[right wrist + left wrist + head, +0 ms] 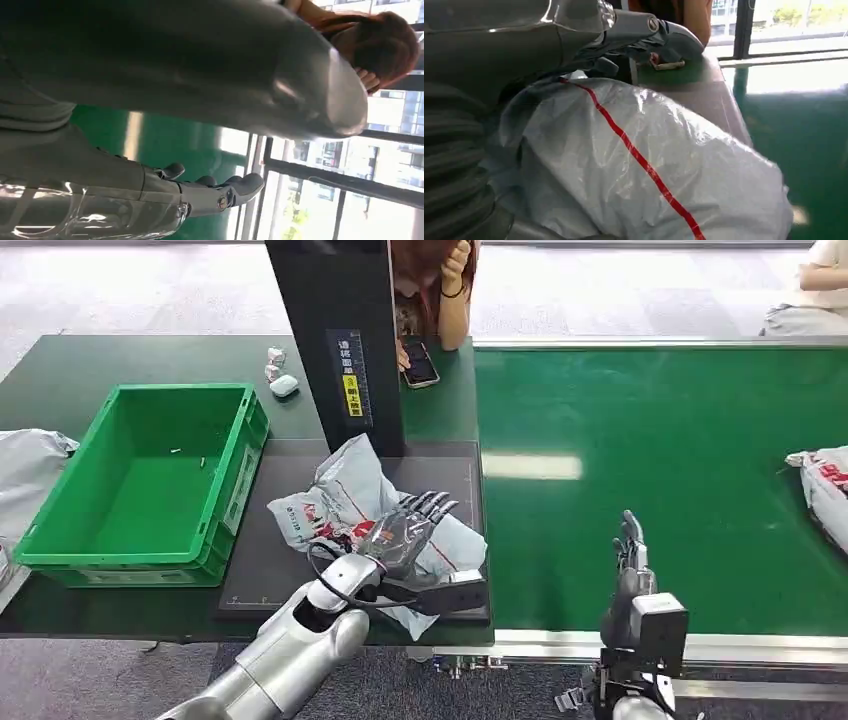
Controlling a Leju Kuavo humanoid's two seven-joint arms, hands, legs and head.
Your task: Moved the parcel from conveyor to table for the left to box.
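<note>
A crumpled grey plastic parcel (350, 502) with red print lies on the dark mat (262, 565) at the table's centre, just at 3 o'clock of the empty green plastic crate (150, 480). The robot's left hand (405, 532) rests flat on top of the parcel, its dark fingers (430, 505) extended and slightly apart, pointing toward 1 o'clock; whether they grip the plastic cannot be told. From the left wrist view, the parcel (644, 170), crossed by a red stripe, bulges directly beneath the hand (624, 30). The right hand (630, 560) stands upright over the green conveyor belt (650, 460) at 5 o'clock of the scene, fingers straight and close together, holding nothing. A second grey parcel (825, 490) sits on the belt at the 3 o'clock edge. A black upright post (335, 340) rises behind the mat at 12 o'clock, and a seated person (435, 290) beside it rests a hand by a phone (420, 365).
</note>
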